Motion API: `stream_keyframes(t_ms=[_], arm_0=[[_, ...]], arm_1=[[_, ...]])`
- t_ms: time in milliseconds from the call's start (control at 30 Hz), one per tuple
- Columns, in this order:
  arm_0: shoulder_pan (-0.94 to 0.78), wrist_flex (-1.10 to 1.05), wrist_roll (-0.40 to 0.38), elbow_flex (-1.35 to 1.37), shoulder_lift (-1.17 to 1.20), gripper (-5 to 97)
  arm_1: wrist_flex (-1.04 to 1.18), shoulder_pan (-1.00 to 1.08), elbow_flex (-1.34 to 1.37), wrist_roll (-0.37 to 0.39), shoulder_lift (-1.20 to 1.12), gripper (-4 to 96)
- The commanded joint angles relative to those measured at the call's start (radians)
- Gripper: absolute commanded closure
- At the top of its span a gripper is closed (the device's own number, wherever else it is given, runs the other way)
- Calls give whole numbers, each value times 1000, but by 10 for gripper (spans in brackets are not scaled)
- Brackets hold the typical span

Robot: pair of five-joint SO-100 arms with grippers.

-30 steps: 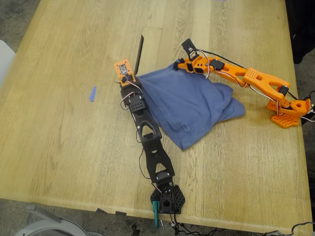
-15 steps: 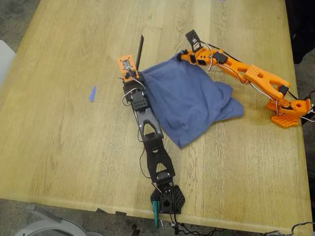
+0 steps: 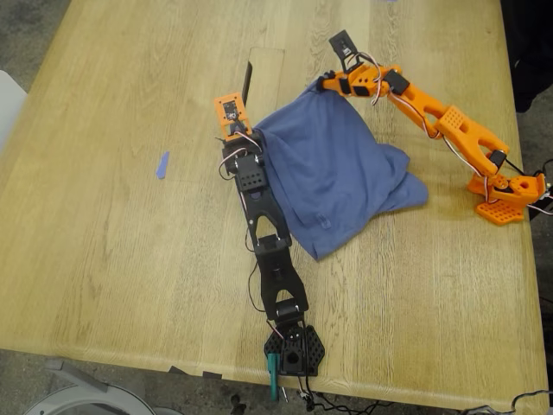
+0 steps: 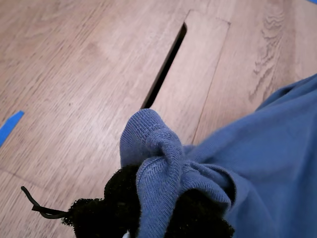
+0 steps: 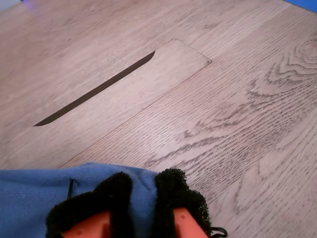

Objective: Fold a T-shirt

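The slate-blue T-shirt [image 3: 337, 181] lies bunched on the wooden table [image 3: 130, 259]; its print is hidden. My first gripper [image 3: 249, 137], on the black arm, is shut on a shirt corner at the cloth's edge on the exterior view's left. In the first wrist view its black padded fingers [image 4: 193, 213] pinch a bunched fold of the T-shirt [image 4: 153, 148]. My second gripper [image 3: 318, 86], on the orange arm, is shut on the shirt's far corner. In the second wrist view its padded fingers [image 5: 176, 193] clamp the T-shirt's hem [image 5: 34, 198].
A dark slot [image 3: 246, 86] in an inset table panel lies just beyond both grippers. A strip of blue tape [image 3: 162, 164] lies on the exterior view's left. The black arm's base [image 3: 294, 350] stands at the near edge, the orange base [image 3: 505, 194] at the right edge.
Both grippers have moved toward the table's far side, drawing the shirt's held edge with them. The orange arm has swung toward the far side, and the cloth between the grippers is pulled straighter.
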Motion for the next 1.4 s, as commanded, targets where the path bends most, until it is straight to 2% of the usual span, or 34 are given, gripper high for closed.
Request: stream_keyframes(t_ms=[0, 600, 767, 933, 1367], arm_0=[[18, 94, 2, -120, 259, 918], [172, 584, -12, -120, 499, 918], [213, 710, -17, -120, 558, 918], [270, 798, -26, -120, 611, 918], [462, 877, -58, 58, 738, 918]], arm_1=[[98, -15, -51, -5, 152, 831], [707, -98, -41, 6, 506, 838], [707, -132, 275, 8, 735, 838], [707, -175, 436, 9, 874, 845], [704, -279, 1097, 25, 1358, 842]])
